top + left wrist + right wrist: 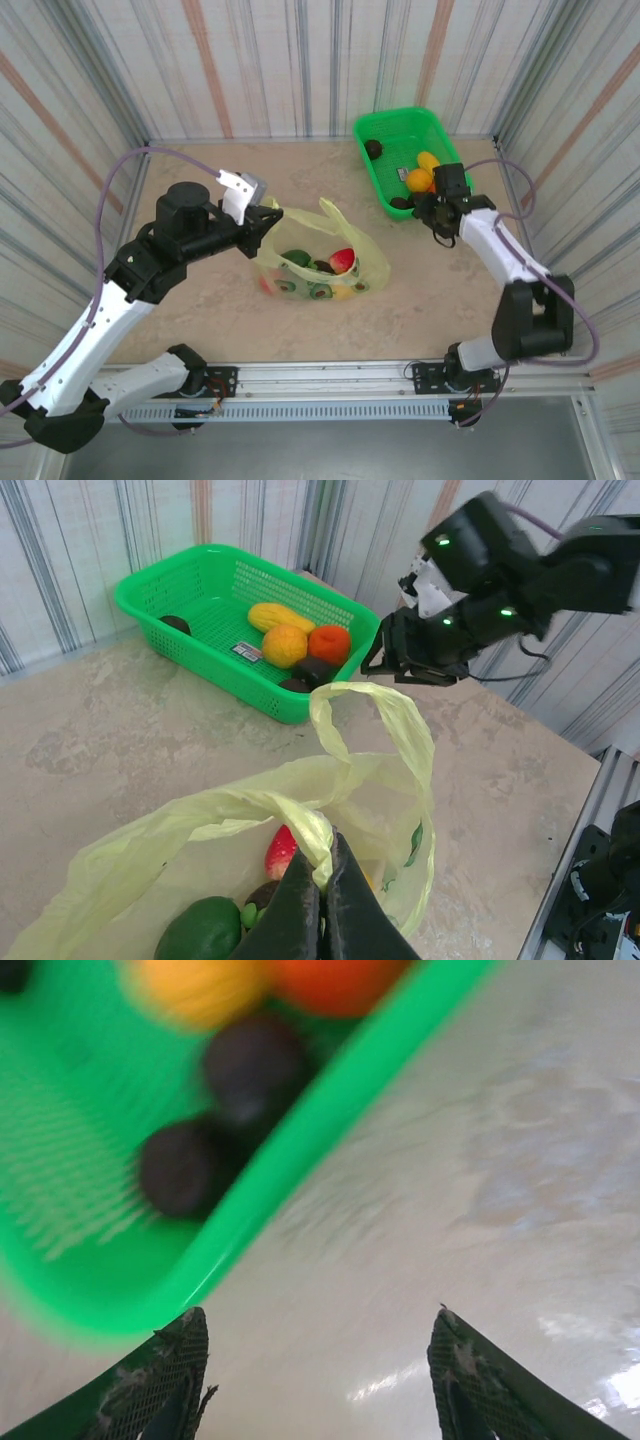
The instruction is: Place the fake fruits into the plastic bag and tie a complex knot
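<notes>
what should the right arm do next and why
Probably ease the open, empty right gripper forward over the green basket rim and down onto the nearest dark fruit. Fruits lie in the basket, and the left gripper is pinching the plastic bag by its rim.

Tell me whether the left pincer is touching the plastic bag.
Touching. The left wrist view shows the left pincer shut on the plastic bag, with the bag's bunched rim clamped between the closed jaws.
</notes>
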Tool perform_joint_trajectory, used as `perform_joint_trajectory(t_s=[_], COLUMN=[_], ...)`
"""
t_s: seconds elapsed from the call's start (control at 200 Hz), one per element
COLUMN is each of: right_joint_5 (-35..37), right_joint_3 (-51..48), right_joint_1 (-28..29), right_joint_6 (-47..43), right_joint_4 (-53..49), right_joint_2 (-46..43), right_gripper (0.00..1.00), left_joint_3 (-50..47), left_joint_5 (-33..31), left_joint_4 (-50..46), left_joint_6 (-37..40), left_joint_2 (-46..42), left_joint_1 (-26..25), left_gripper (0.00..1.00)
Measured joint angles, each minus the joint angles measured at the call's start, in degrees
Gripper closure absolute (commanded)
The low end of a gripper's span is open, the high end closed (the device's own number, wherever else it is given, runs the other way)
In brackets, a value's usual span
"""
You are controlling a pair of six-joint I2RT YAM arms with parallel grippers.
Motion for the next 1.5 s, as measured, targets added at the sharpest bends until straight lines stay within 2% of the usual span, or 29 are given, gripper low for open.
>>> perform_joint_trajectory(t_s=[0.095, 0.205, 0.301, 0.386, 0.486, 0.601, 0.796, 0.937, 1.207, 1.498], right_joint_5=[-4.1, -9.3, -15.3, -19.7, -23.5, -26.3, -27.7, -28.8, -26.1, -23.5], right_joint_3=[-4.4, -5.2, -5.4, -5.4, -3.6, 2.3, 15.4, 19.9, 19.8, 19.8], right_joint_1=[5.5, 8.7, 10.8, 14.9, 20.2, 23.5, 29.4, 32.7, 38.9, 41.1], right_joint_6=[-7.2, -13.6, -18.7, -23.0, -26.6, -27.0, -24.5, -21.0, -17.2, -16.9], right_joint_4=[2.4, 6.5, 10.9, 13.8, 14.7, 15.3, 14.2, 12.3, 10.0, 9.8], right_joint_2=[-13.0, -25.0, -30.8, -32.3, -30.2, -23.8, -11.5, -6.2, -4.6, -3.9], right_gripper=[0.43, 0.45, 0.43, 0.41, 0.41, 0.43, 0.46, 0.46, 0.44, 0.48], left_joint_3=[0.0, -0.9, -2.9, -4.8, -7.4, -9.6, -15.4, -19.7, -20.0, -20.0], left_joint_5=[0.0, 0.2, 1.4, 2.8, 4.7, 6.9, 9.3, 8.4, 6.9, 6.9], left_joint_4=[0.0, 0.6, 1.6, 3.2, 6.9, 11.2, 18.5, 21.6, 24.2, 24.9], left_joint_6=[0.0, 0.0, 0.1, 0.6, 1.6, 2.9, 7.0, 10.0, 11.9, 11.9], left_joint_2=[0.0, -0.3, -1.3, -2.8, -5.5, -7.5, -7.8, -8.0, -7.9, -7.2], left_joint_1=[0.0, 0.0, 0.1, 0.1, 0.2, 0.2, -0.1, -0.8, -0.8, -0.8], left_gripper=[1.0, 1.0, 1.0, 1.0, 0.96, 0.97, 1.0, 1.0, 1.0, 1.0])
